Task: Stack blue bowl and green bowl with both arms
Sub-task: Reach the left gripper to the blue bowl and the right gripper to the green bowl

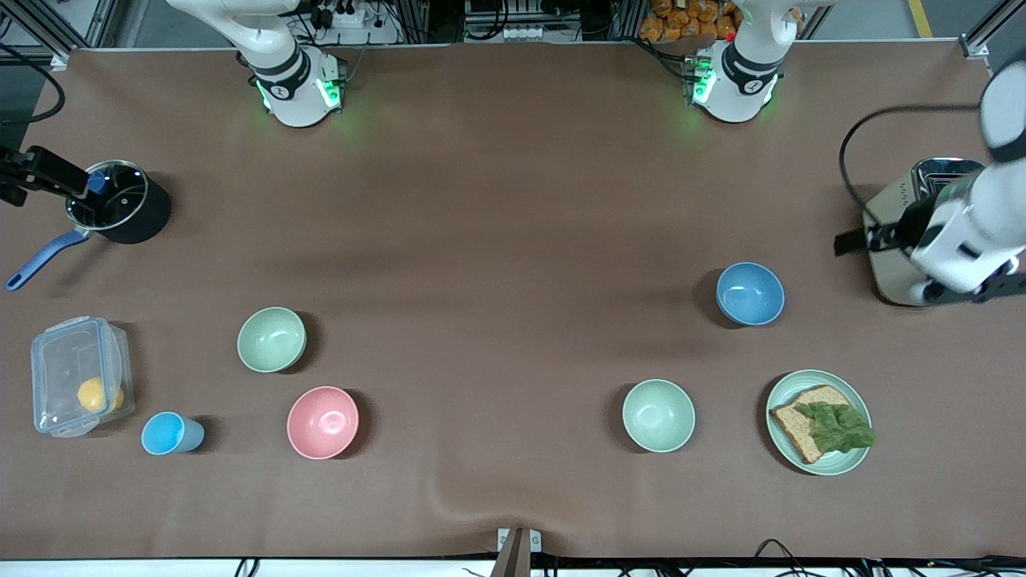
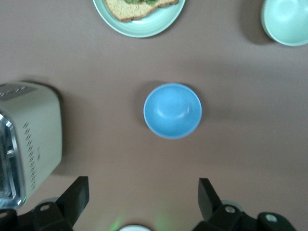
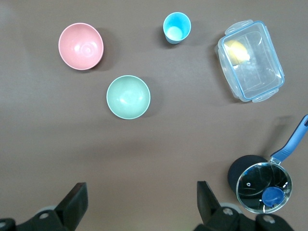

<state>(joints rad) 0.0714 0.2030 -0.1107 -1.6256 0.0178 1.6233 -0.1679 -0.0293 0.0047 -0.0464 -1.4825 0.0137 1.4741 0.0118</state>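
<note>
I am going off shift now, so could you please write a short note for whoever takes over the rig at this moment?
Left gripper: jaws open, empty, up in the air by the toaster.
Right gripper: jaws open, empty, up in the air by the pot.
Blue bowl: upright on the table toward the left arm's end.
Green bowl: upright toward the right arm's end, beside the pink bowl.
Done: nothing, neither bowl is grasped.
Left: pick up both bowls and stack them.
</note>
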